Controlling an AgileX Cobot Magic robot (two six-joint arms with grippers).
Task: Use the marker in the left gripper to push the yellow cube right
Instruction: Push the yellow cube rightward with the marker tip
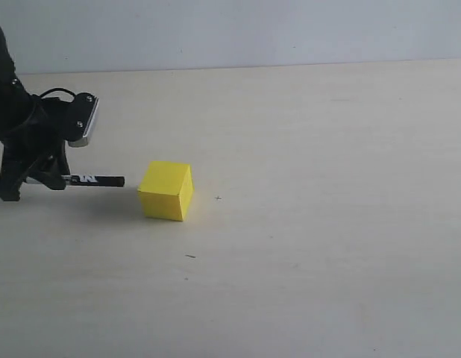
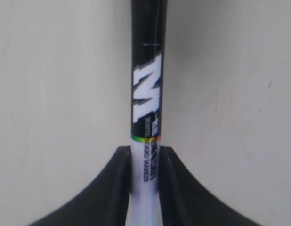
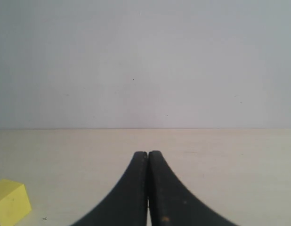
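Note:
The yellow cube (image 1: 166, 191) rests on the pale table, left of the middle of the exterior view, and shows as a corner (image 3: 12, 201) in the right wrist view. At the far left my left gripper (image 1: 55, 180) is shut on the marker (image 1: 95, 180), which lies level and points its black end at the cube. A small gap separates that end from the cube's left face. In the left wrist view the marker (image 2: 147, 99) runs out between the black fingers (image 2: 121, 183), pinched at its white barrel. My right gripper (image 3: 148, 154) is shut on nothing and is out of the exterior view.
The pale wooden table (image 1: 312, 224) stretches to the right of the cube, bare but for small dark specks (image 1: 190, 256). A light grey wall (image 1: 253, 30) stands behind the table's far edge.

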